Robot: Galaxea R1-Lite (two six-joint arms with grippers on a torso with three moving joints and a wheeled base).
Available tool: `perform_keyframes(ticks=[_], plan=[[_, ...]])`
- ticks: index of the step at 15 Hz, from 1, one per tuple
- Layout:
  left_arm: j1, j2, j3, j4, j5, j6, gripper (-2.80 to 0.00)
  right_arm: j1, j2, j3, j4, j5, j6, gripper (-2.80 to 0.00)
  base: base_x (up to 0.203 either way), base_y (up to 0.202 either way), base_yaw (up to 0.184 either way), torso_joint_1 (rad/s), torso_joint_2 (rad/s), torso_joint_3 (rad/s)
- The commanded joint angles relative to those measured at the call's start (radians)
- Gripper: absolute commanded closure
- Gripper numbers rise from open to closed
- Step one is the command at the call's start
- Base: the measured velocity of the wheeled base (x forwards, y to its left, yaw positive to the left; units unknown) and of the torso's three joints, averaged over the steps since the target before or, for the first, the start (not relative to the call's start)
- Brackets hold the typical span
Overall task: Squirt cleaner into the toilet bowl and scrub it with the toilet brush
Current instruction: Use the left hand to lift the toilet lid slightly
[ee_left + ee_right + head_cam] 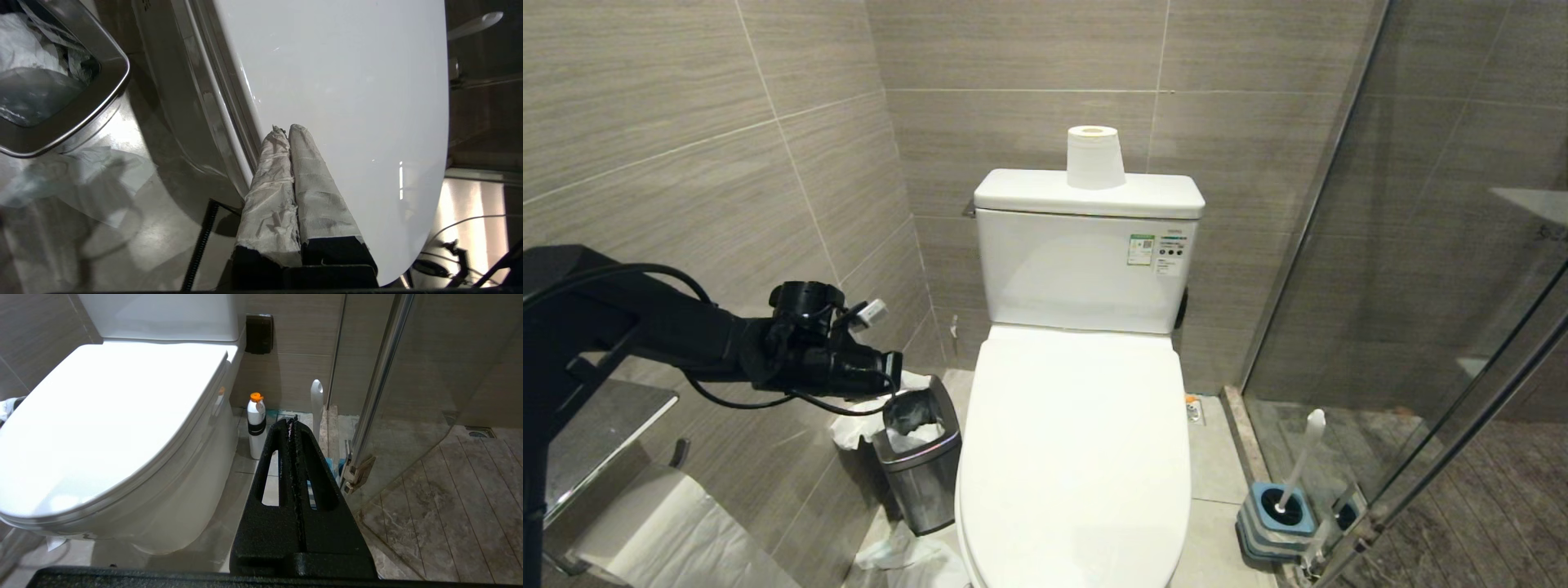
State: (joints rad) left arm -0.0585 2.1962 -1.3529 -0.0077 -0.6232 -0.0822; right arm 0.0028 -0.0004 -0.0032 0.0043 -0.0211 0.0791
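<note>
Toilets: one toilet bowl (1074,457), white, with its lid down, so the inside of the bowl is hidden.
Paper rolls: one roll (1094,157) upright on the cistern (1086,261), another on the wall holder at the lower left.
Waste bins: one steel bin (920,465) just beside the toilet on the robot's left, holding crumpled paper; more paper lies on the floor by its base.
Brushes: one toilet brush (1298,461), white handle leaning, standing in its blue holder (1278,523) on the floor to the right of the toilet, next to the glass shower door (1421,286) (the bristle head is sunk in the holder and cannot be seen).
Bottles: one white bottle (256,428) with an orange cap, on the floor between toilet and brush, seen whole only from the right wrist; its contents cannot be told.
Left arm: reaches in level from the left, above the bin; the left gripper (286,132) has its wrapped fingers pressed together, holding nothing, and lies over the lid's left edge (contact cannot be judged).
Right arm: out of the head view; the right gripper (292,422) has its black fingers pressed together, empty, low beside the toilet's right flank and aimed toward the brush handle.
Cleaner: none can be made out.
</note>
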Motion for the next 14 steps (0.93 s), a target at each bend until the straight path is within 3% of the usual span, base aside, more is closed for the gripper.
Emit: perform_keyframes(ticks=[1,4,8,14], plan=[[0.006,0.014,-0.002,0.009,-0.051,-0.033,0.0,0.0,0.0,0.0,0.0,0.0,0.001,0.0,0.0,0.0,0.0,0.0,0.0,0.0],[0.054,0.024,-0.003,0.035,-0.279,-0.034,0.0,0.0,0.0,0.0,-0.001,0.0,0.001,0.0,0.0,0.0,0.0,0.0,0.0,0.0],[0.07,0.036,0.0,0.05,-0.407,-0.031,0.0,0.0,0.0,0.0,0.0,0.0,0.001,0.0,0.0,0.0,0.0,0.0,0.0,0.0],[0.065,0.063,-0.002,0.041,-0.415,-0.03,0.0,0.0,0.0,0.0,0.0,0.0,0.001,0.0,0.0,0.0,0.0,0.0,0.0,0.0]])
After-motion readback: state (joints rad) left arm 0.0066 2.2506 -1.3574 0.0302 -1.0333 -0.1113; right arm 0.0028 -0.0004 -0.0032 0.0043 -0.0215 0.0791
